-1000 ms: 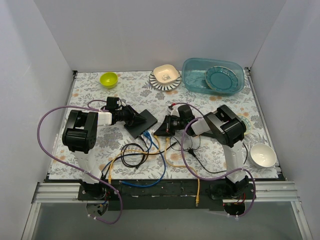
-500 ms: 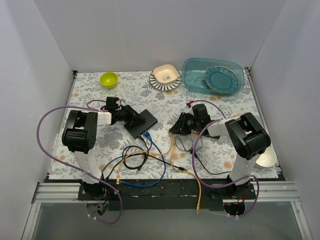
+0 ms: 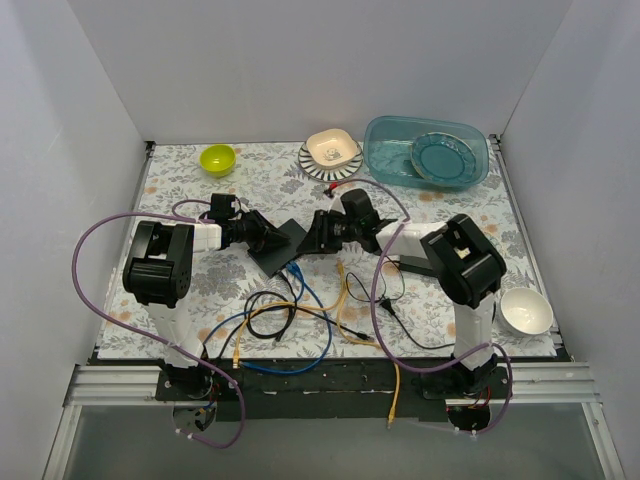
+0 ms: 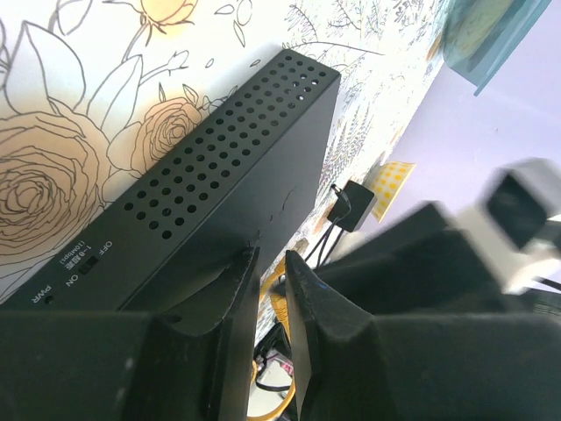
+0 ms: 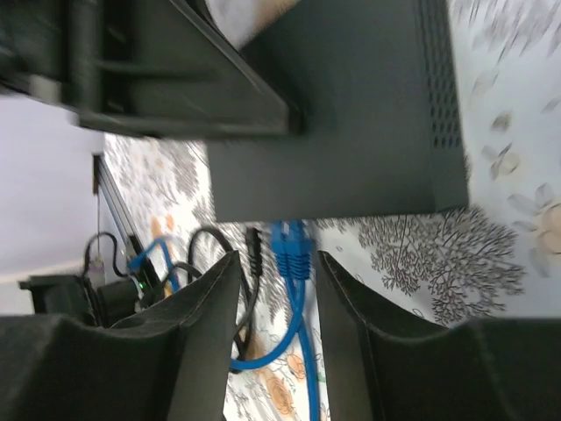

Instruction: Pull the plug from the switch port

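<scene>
Table: flowered cloth [image 3: 470,215], carrying everything below.
Switch: flat black box [image 3: 280,256] left of the table's middle, between the two arms, lying flat. Vented side, PWR and ON/OFF markings, port edge towards the arms' bases. Judged light and rigid with a smooth shell, so likely to slide if tugged unbraced.
Left gripper: [image 4: 272,260] at the switch's short end, fingers drawn almost together with a slim gap. One finger rests on the top face in the right wrist view. Whether it pinches the case or only presses on it cannot be told.
Right gripper: [image 5: 279,263] jaws spread apart, holding nothing, fingers near the plug, not yet around it and not touching it.
Loose cables: blue lead [image 5: 302,351], a black lead [image 5: 254,263] just beside it, and a yellow lead [image 3: 345,290], tangled in front of the switch. Soft and floppy; poor places to pull from.
Plug: blue connector [image 5: 289,246] seated in a socket on the port edge. Judged small, hard plastic, fairly slick, probably latched.
Hold point: the plug's stiff body close to the socket, not the lead; draw straight out along the port's line.
</scene>
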Controlling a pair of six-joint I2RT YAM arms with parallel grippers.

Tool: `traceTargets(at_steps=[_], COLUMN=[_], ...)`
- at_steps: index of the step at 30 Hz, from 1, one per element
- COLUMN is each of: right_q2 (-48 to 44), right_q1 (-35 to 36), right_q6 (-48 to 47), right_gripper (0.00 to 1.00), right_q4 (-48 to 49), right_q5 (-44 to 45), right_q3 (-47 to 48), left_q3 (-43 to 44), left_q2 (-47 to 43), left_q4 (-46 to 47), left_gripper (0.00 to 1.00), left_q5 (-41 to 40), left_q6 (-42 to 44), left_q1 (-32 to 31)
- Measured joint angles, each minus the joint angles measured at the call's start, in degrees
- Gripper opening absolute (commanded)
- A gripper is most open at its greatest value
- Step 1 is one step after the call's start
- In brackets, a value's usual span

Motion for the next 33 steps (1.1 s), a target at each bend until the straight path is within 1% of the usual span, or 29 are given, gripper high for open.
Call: traceTargets(at_steps=[4,6,13,25,28,29,30,32,33], right_q2=[4.52,5.01,5.92,10.62,10.88,10.95,11.13,11.21,11.21], right_q1=[2.1,2.29,2.25,2.1,2.1,2.1,2.1,2.08,2.08], right_q6=[1.42,2.69,4.66,7.41,7.74,7.96,8.24,8.79,8.74], right_gripper=[0.45,0.45,0.45,0.41,0.36,0.31,0.29,0.24,0.24], right_q4=[0.13,0.94,3.34,4.63,4.66,4.66,4.74,5.27,5.42], right_q5=[-2.05,-3.43,-4.04,-5.25,-5.25,-5.25,-5.4,-5.99,-6.01], right_q3=[-1.14,-2.25,-2.32,3.15,3.26,3.28,3.28,3.3,3.34], left_q3=[-0.02,-0.04,-0.26,-0.46,-0.46,-0.46,-0.46,-0.46,-0.46], left_q2=[0.0,-0.02,-0.09,-0.15,-0.15,-0.15,-0.15,-0.15,-0.15], left_q4=[0.02,0.04,0.39,0.7,0.7,0.7,0.7,0.7,0.7], left_gripper=[0.2,0.2,0.2,0.2,0.2,0.2,0.2,0.2,0.2], left_q5=[0.0,-0.02,-0.02,-0.04,-0.04,-0.04,-0.04,-0.02,-0.02], left_q6=[0.02,0.02,0.02,0.17,0.2,0.2,0.24,0.37,0.39], left_q1=[0.0,0.0,0.0,0.0,0.0,0.0,0.0,0.0,0.0])
